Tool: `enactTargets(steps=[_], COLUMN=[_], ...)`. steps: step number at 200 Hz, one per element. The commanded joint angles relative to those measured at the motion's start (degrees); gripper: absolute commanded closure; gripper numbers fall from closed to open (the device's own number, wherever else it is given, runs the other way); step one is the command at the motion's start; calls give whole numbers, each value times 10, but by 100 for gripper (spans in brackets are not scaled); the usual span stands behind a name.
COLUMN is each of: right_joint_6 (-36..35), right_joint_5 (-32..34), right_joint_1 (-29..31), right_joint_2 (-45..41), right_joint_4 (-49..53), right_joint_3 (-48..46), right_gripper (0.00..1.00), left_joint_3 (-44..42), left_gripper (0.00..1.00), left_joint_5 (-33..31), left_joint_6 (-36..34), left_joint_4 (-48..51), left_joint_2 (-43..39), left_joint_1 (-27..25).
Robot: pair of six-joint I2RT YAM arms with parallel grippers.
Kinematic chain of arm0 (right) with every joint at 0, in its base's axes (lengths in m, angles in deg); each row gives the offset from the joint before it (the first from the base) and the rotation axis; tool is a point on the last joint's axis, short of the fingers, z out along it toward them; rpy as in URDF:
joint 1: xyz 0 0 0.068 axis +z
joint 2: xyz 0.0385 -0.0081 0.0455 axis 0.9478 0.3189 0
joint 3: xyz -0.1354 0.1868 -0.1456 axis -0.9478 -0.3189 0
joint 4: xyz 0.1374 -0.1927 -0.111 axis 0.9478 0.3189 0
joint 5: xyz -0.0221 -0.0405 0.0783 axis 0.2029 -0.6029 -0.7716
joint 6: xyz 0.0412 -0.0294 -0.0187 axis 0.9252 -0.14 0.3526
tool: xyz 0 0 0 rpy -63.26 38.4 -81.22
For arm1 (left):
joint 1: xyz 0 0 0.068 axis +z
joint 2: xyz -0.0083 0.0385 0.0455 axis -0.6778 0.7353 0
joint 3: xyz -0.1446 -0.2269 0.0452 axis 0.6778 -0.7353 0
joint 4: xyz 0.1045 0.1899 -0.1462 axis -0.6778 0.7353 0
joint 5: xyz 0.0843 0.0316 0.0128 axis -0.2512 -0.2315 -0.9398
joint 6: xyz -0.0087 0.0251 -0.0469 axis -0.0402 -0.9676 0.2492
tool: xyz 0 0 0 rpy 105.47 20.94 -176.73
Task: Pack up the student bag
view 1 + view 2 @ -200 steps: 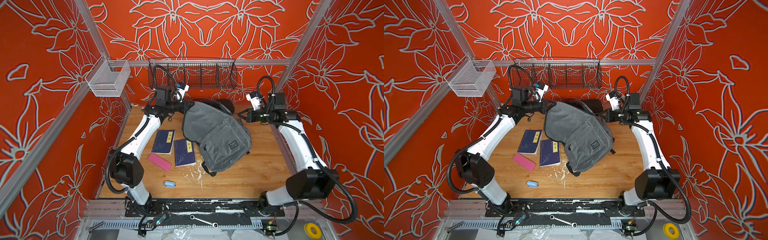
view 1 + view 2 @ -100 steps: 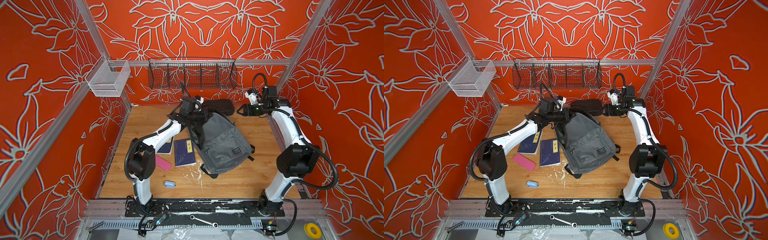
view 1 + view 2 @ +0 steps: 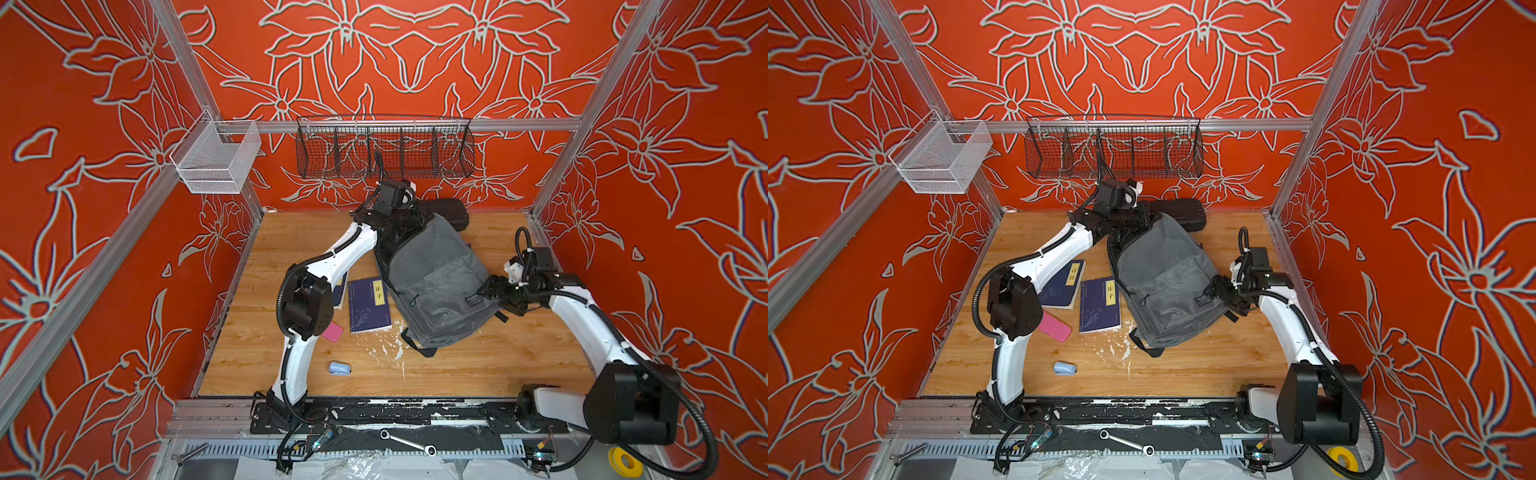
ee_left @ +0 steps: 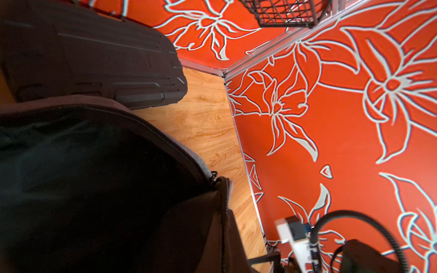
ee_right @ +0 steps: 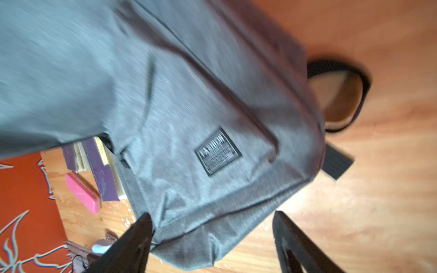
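Right of one pink case (image 3: 332, 332) and two blue books (image 3: 1100, 305), the left gripper (image 3: 409, 220) stays clamped on the single student bag's (image 3: 436, 282) top mid-table, while the right gripper (image 5: 211, 215), newly arrived, gapes empty around its lower corner.

Lab robot cell: aluminium frame (image 3: 523, 124)
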Motion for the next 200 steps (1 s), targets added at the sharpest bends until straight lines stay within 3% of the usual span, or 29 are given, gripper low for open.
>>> enactTargets(steps=[1, 31, 50, 65, 80, 92, 108, 132, 155, 177, 200], right_joint_6=[97, 116, 137, 149, 133, 98, 41, -36, -113, -139, -162], right_joint_5=[-20, -16, -10, -34, -35, -5, 46, 82, 112, 134, 120], right_joint_1=[7, 15, 17, 19, 18, 16, -4, -72, -123, -140, -140], right_joint_2=[-10, 20, 39, 66, 81, 74, 56, 53, 116, 190, 288], right_joint_4=[-79, -104, -151, -195, -191, -147, -85, -33, 20, 20, 39], right_joint_3=[-39, -64, -86, -96, -80, -51, -11, 48, 136, 212, 320], right_gripper=[14, 8, 11, 31, 64, 83, 100, 100, 100, 100, 100], left_joint_3=[25, 39, 52, 65, 69, 68, 63, 19, -64, -148, -202], left_gripper=[100, 100, 100, 100, 100, 100, 100, 100, 100, 100, 100], left_joint_5=[12, 23, 29, 37, 39, 42, 48, 54, 81, 116, 122], left_joint_6=[-33, -40, -42, -42, -48, -49, -48, -29, 29, 101, 131], left_joint_4=[28, 37, 46, 59, 73, 86, 110, 135, 111, 64, 43], left_joint_2=[18, 25, 32, 36, 33, 24, 8, -35, -78, -108, -123], left_joint_1=[5, 9, 10, 10, 12, 15, 21, 27, 27, 24, 5])
